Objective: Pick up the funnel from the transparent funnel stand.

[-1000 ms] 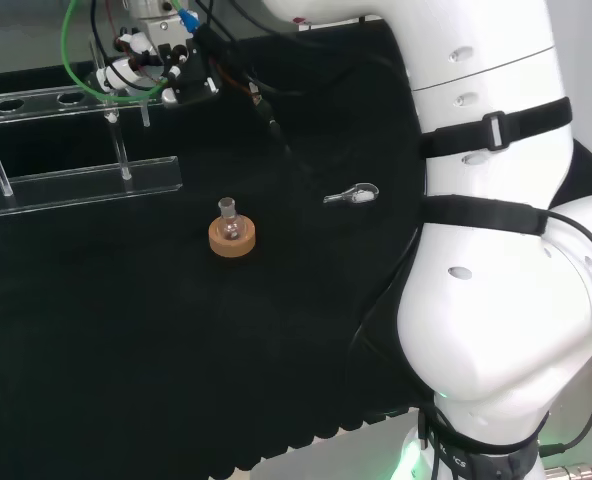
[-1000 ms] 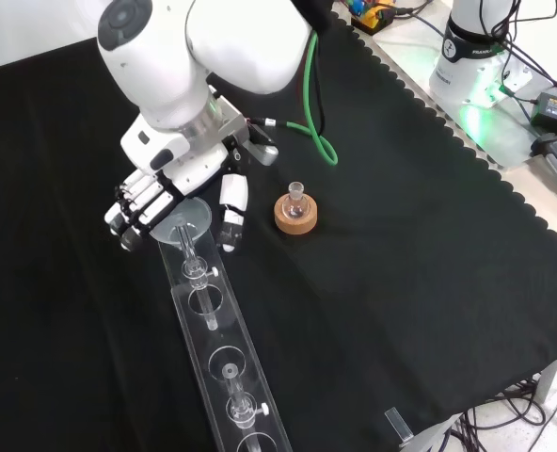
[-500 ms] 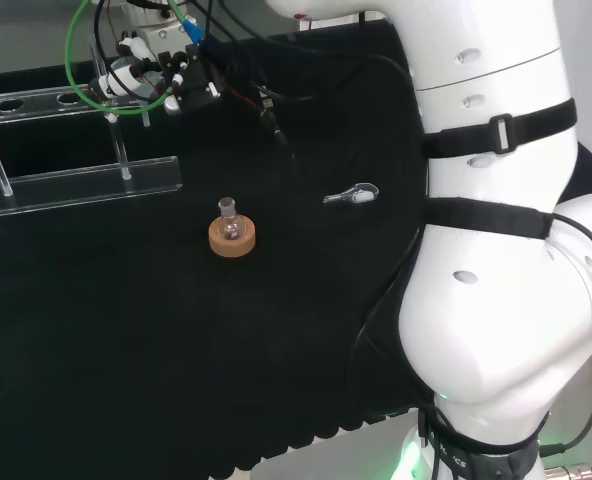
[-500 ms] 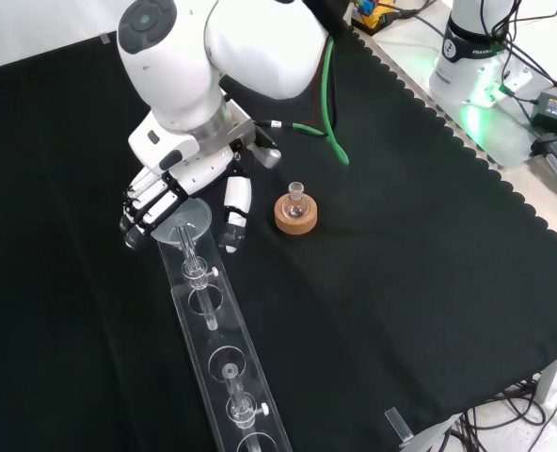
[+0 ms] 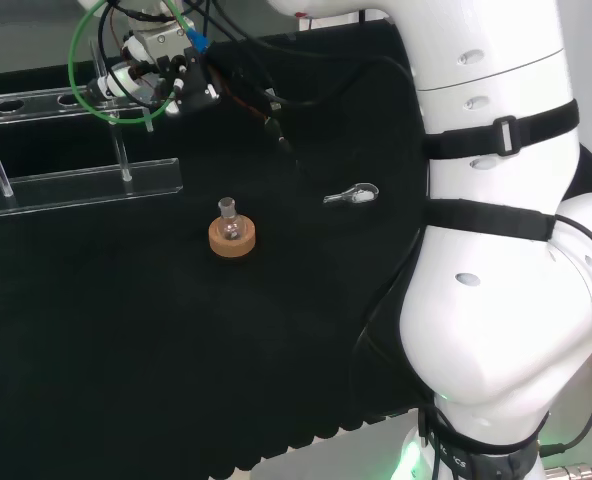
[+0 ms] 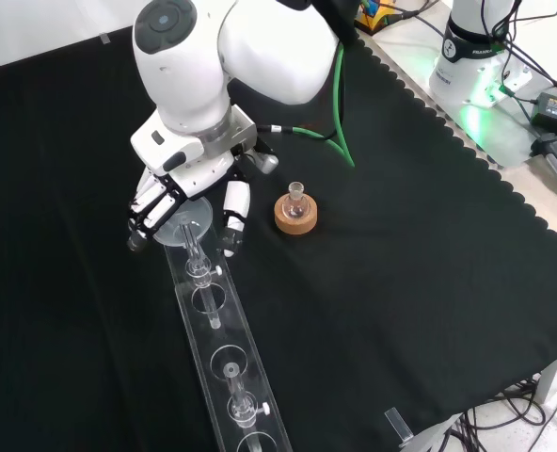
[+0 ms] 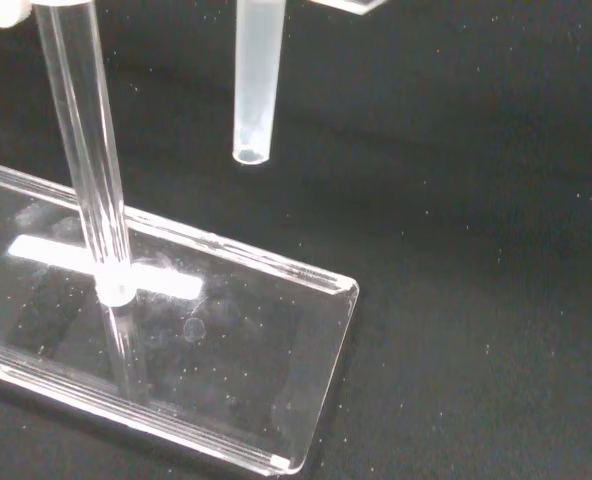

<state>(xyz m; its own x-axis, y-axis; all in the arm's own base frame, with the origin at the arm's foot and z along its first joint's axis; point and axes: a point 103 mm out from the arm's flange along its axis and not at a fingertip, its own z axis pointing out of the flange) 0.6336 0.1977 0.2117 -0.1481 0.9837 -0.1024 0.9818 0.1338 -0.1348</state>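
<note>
The clear funnel sits in the end hole of the transparent stand, its stem hanging above the stand's base plate. My hand hangs over the funnel's bowl. Its fingers reach down on the left of the bowl and its thumb on the right in the front view, spread, with gaps to the rim. In the head view the hand is over the right end of the stand.
A small flask on a cork ring stands just right of the hand in the front view. A clear glass flask lies near the arm's links. More glass pieces sit farther along the stand. A green cable trails from the wrist.
In the front view the hand has shifted a little right, bringing its fingers nearer the funnel's bowl. The funnel stays in the stand.
</note>
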